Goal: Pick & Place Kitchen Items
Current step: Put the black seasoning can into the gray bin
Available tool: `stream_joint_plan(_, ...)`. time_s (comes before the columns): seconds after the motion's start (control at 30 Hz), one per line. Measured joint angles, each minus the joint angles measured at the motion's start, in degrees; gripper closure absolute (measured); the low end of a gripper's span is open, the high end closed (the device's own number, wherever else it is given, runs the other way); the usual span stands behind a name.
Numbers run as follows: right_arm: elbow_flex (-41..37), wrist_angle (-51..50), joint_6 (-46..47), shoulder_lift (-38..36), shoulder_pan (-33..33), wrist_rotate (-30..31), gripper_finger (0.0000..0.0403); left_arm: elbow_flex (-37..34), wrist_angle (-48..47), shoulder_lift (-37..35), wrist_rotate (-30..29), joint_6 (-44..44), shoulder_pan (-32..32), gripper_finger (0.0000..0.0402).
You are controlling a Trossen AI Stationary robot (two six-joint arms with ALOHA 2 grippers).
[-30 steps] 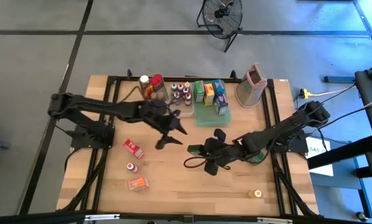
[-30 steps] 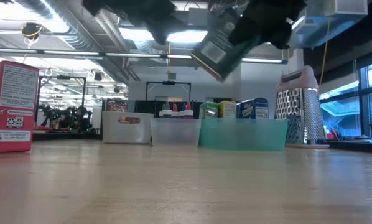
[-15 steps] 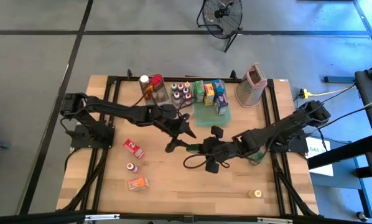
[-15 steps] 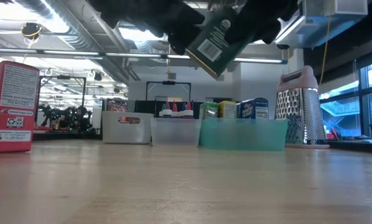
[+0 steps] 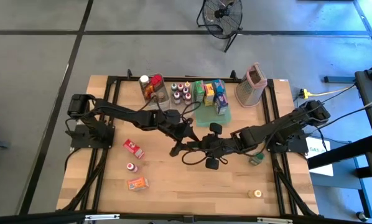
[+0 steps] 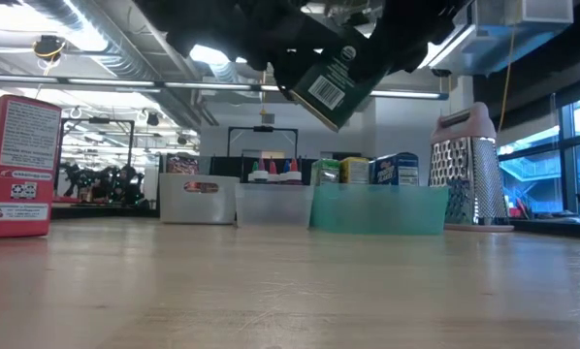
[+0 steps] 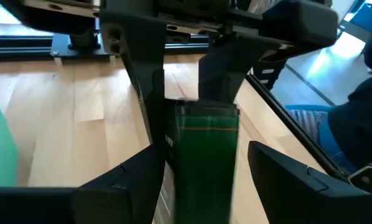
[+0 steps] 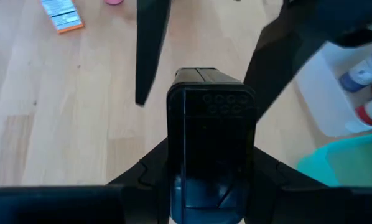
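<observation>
Dark green box [image 5: 196, 146] is held above the middle of the counter [image 5: 173, 186], clear of the wood, tilted in the low view [image 6: 331, 81] with its barcode face turned down toward the lower left of the frame. Right end effector [image 5: 201, 148] is closed on the box; in the right wrist view the box [image 8: 211, 149] is seen gripped between the two dark fingers [image 8: 142, 177]. Left end effector [image 5: 181, 142] is placed at the other end of the same box, fingers spread wide on either side of it; in the left wrist view the box [image 7: 206, 162] is framed between the open fingers [image 7: 136, 180] with a gap on the right side only, contact not confirmed.

Remaining items in the high view: red box [image 5: 133, 148] at centre left of the counter, small bottle with pink cap [image 5: 131, 167] just below it, orange packet [image 5: 137, 183] at lower left, small yellow-capped jar [image 5: 256, 193] at lower right, green item [image 5: 256, 160] right of centre beside the right arm. Clear bins [image 5: 173, 94] with spice bottles and a green tray [image 5: 209, 116] with small boxes are lined along the upper edge, metal grater [image 5: 252, 84] with pink top at upper right. In the low view the red box [image 6: 16, 165] is seen upright at far left.
</observation>
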Motion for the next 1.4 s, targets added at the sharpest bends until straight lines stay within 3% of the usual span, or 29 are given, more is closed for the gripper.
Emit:
stream_joint_plan(0.43, 0.0, -1.0, -1.1, 0.0, -0.3, -1.7, 0.0272, 0.0, 2.3, 0.8, -9.2, -2.3, -0.7, 0.0186)
stream_joint_plan(0.9, -0.1, -1.2, -1.9, 0.0, -2.4, -4.9, 0.0272, -0.1, 1.2, 0.8, -10.3, 0.4, -0.6, 0.0278)
stream_joint_plan(1.17, 0.0, -1.7, -1.6, -0.1, -2.6, -5.9, 0.0196, -0.1, 1.6, 0.8, -9.8, -0.8, -0.5, 0.0284)
stream_joint_plan(1.4, 1.6, -13.6, 4.0, -3.3, -1.4, -5.4, 0.0151, -0.1, 1.6, 0.6, -10.1, -0.8, -0.5, 0.0284)
